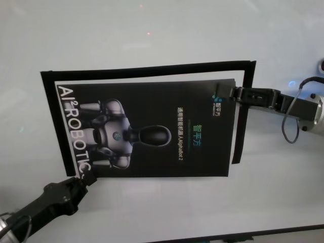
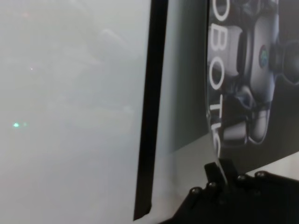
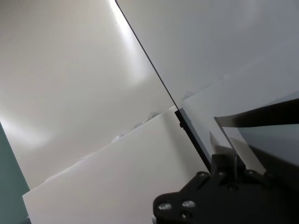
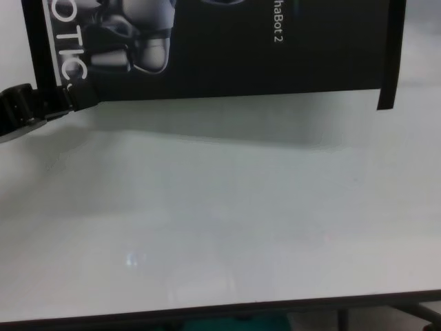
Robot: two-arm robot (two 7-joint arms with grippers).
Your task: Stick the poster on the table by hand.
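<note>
A plain white glossy worktop (image 1: 167,212) fills the frame, black strips (image 1: 147,72) marking a border at centre. The poster (image 1: 152,129) sits inside them, the left claw (image 1: 89,177) pinched on its lower-left corner, the right claw (image 1: 234,94) clamped on its upper-right edge

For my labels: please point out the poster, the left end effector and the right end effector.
poster (image 1: 152,131), head view, its dark middle.
left end effector (image 1: 89,176), head view, tips on the poster's near left corner.
right end effector (image 1: 234,93), head view, tips on the poster's far right corner.
</note>
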